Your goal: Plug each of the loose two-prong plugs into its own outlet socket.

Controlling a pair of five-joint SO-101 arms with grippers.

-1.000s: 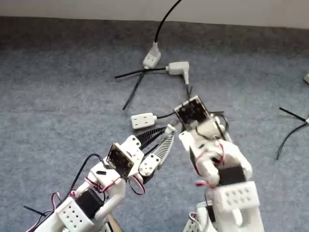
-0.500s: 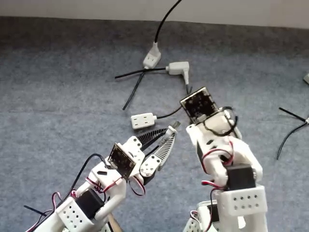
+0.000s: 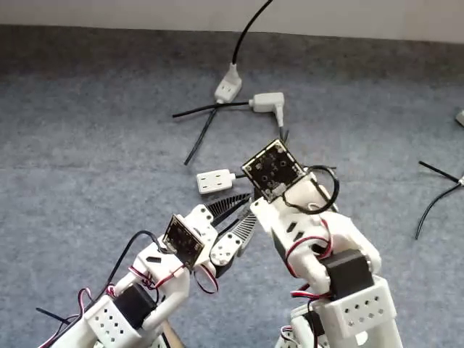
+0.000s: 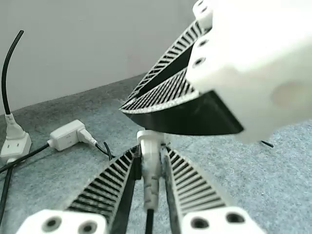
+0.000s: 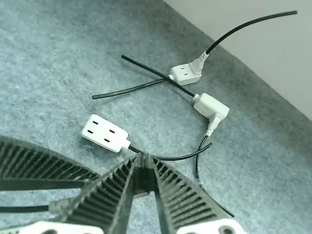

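My left gripper (image 4: 148, 161) is shut on a small white two-prong plug (image 4: 149, 168), whose black cord trails back between the fingers. In the high view it (image 3: 243, 208) sits just below a white outlet socket (image 3: 214, 181). My right gripper (image 5: 143, 163) is shut, its tips over that socket's (image 5: 105, 132) black cord. It (image 4: 126, 106) hangs directly above the held plug. Farther back lie a second white socket (image 3: 228, 85) on a black cord and a third white socket with a plug (image 3: 268, 101) pushed into it.
The floor is grey carpet. Loose black cords (image 3: 203, 123) cross beside the far socket. More black cord (image 3: 435, 188) and a white piece (image 3: 460, 116) lie at the right edge. A pale wall (image 3: 109, 11) runs along the back.
The right arm has swung left, bringing its wrist board and gripper over the left gripper's tips. The left arm and its plug have stayed put.
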